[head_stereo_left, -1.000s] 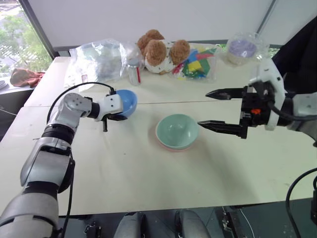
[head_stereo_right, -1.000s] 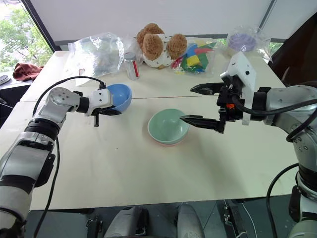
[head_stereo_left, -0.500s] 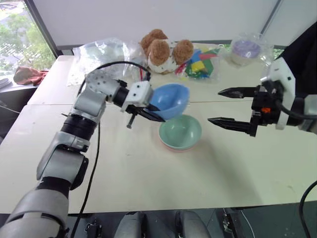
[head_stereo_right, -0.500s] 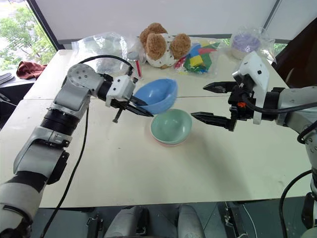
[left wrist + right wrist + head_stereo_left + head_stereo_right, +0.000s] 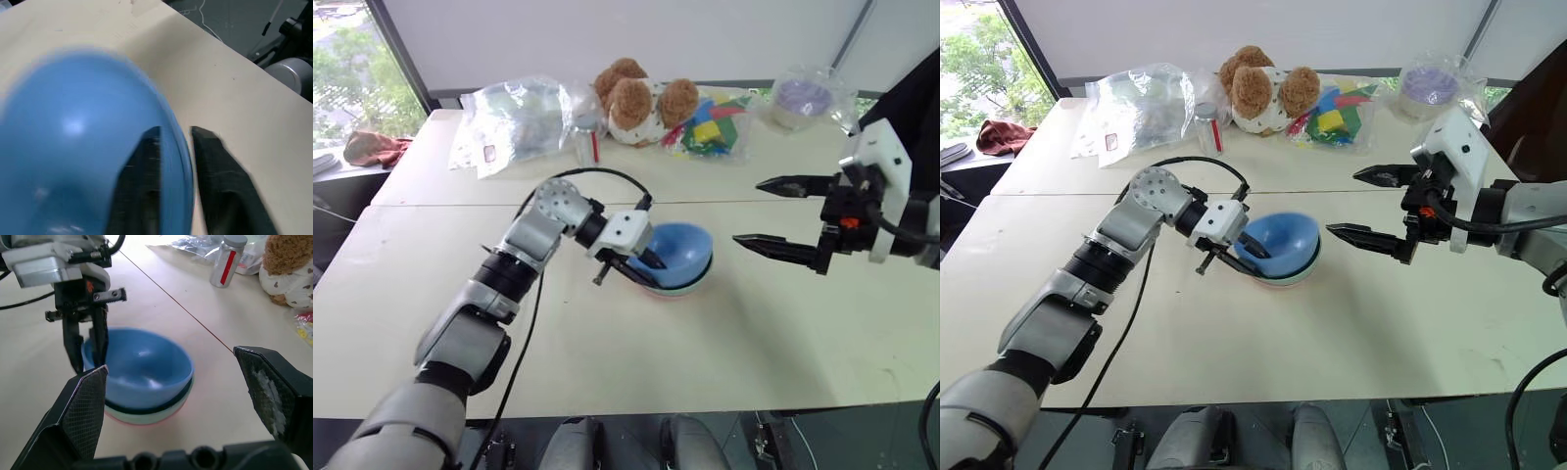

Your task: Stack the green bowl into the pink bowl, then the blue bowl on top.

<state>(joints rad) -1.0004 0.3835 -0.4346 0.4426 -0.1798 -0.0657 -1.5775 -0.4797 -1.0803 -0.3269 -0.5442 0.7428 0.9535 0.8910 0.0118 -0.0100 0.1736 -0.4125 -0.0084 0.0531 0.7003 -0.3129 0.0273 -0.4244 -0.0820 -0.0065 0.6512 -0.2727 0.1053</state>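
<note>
The blue bowl (image 5: pixel 677 250) sits nested upright in the green bowl (image 5: pixel 168 410), whose pale rim shows just beneath it. Under both, the pink bowl (image 5: pixel 146 422) shows as a thin salmon edge on the table (image 5: pixel 607 372). My left gripper (image 5: pixel 651 274) reaches in from the left and straddles the blue bowl's near-left rim, one finger inside and one outside, standing slightly apart from the rim. To the right of the stack my right gripper (image 5: pixel 749 211) hovers above the table, wide open and empty, pointing toward the bowls.
Along the table's far edge lie a clear plastic bag (image 5: pixel 514 117), a small bottle (image 5: pixel 585 147) with a red label, a teddy bear (image 5: pixel 636 98), a bag of coloured blocks (image 5: pixel 710 122) and a purple bowl in clear plastic (image 5: pixel 800 98). A red cloth (image 5: pixel 372 147) lies beyond the far-left corner.
My left arm carried the blue bowl rightward and down into the green bowl, and its fingers have loosened on the rim. My right gripper has drawn back a little to the right.
</note>
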